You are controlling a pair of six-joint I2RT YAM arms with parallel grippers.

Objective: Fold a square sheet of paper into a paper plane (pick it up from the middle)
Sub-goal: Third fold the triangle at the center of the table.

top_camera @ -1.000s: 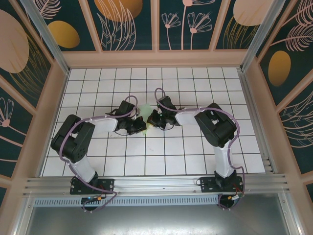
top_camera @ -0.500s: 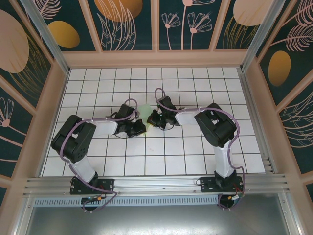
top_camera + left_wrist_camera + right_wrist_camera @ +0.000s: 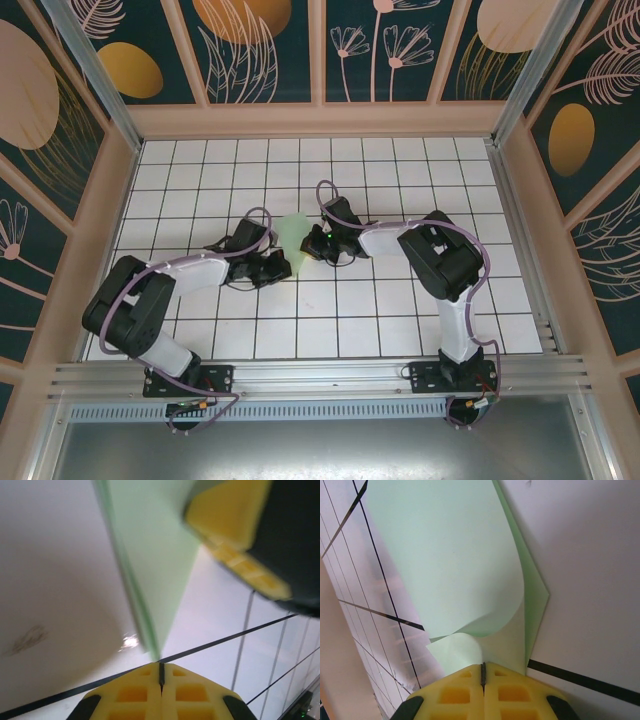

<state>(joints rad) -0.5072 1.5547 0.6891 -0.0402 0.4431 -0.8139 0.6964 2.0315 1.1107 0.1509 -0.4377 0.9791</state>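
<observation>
The square sheet of paper (image 3: 295,236) is pale mint green, folded and lifted off the tiles between my two grippers near the table's middle. My right gripper (image 3: 308,244) is shut on it. In the right wrist view the paper (image 3: 445,555) curls up from the closed yellow jaws of that gripper (image 3: 482,667), one layer bowed and one flat. My left gripper (image 3: 283,266) is shut at the sheet's near tip. In the left wrist view the folded edge of the paper (image 3: 150,555) narrows to a point that meets the jaw seam of my left gripper (image 3: 161,666). One of the right gripper's fingers (image 3: 230,510) shows at top right.
The white grid tabletop (image 3: 330,330) spreads around both arms. Patterned walls (image 3: 90,200) enclose it on three sides, and an aluminium rail (image 3: 320,375) runs along the near edge. A faint smudge (image 3: 25,640) marks the table below the paper.
My left arm has drawn back toward the near left, its gripper sliding down the paper to the tip. More of the sheet now shows between the grippers. The right gripper has stayed put.
</observation>
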